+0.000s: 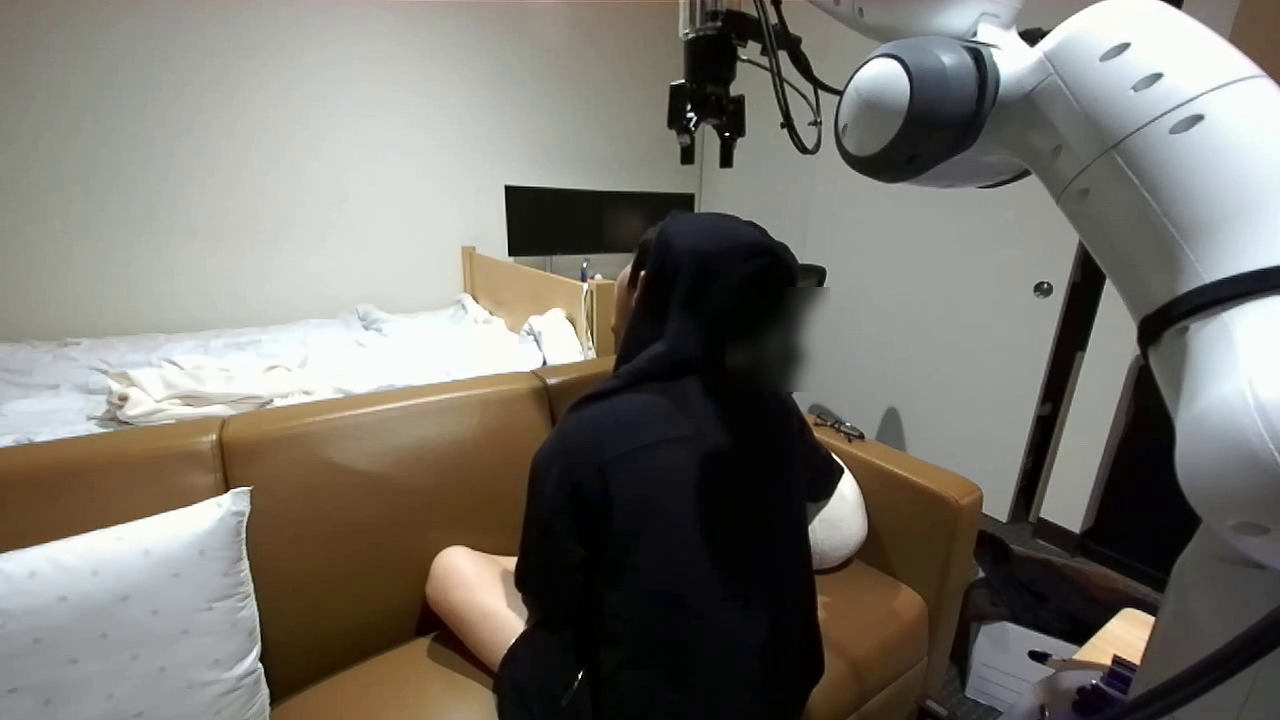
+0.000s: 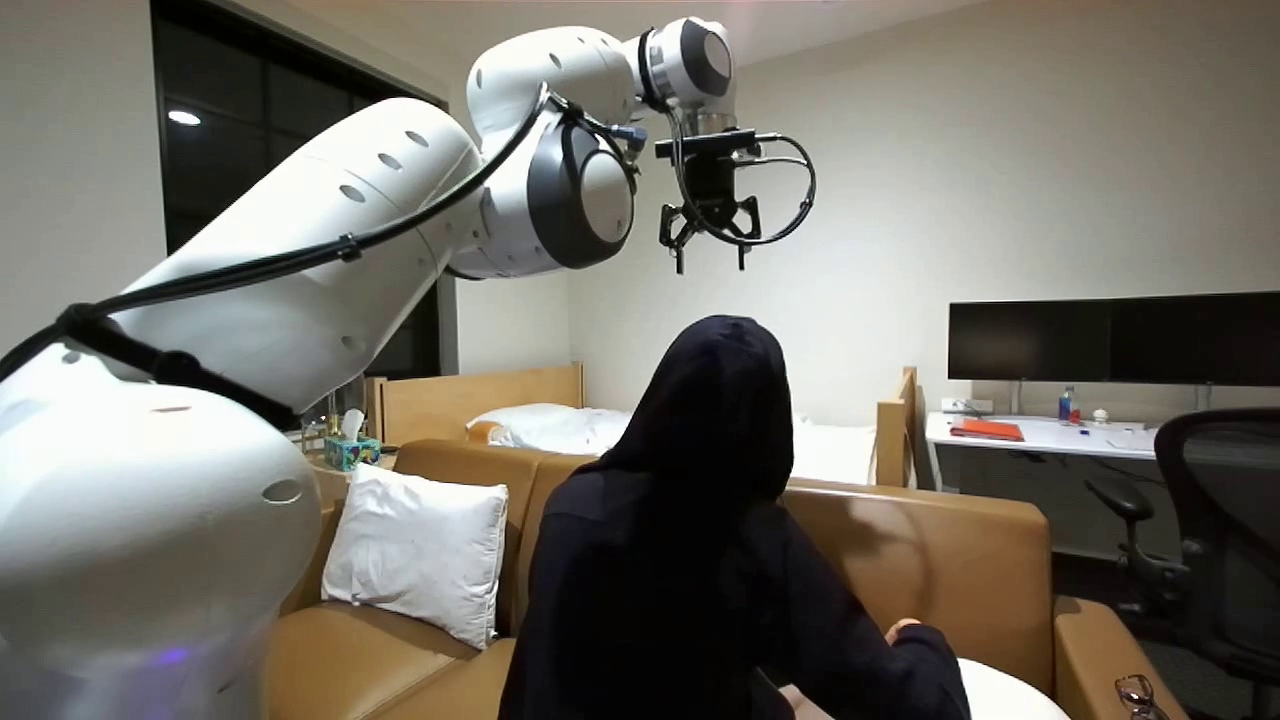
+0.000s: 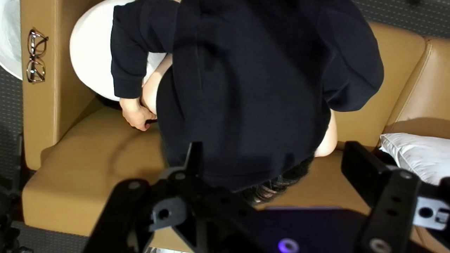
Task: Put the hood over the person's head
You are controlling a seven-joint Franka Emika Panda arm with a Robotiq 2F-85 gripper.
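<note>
Hanging above the hood (image 2: 722,400), your pincer (image 2: 711,265) stands jaws apart, open air under it in both exterior views. Hood up over the person's head (image 1: 628,288); in the wrist view dark hair (image 3: 277,188) shows past its edge. Sofa (image 2: 920,570): back edge well below your pincer. Glasses (image 3: 36,56) on its armrest (image 3: 39,123).

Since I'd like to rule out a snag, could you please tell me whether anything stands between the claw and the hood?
Nothing visible does: in both exterior views the open claw hangs above the dark hood, which already covers the back of the head.
</note>
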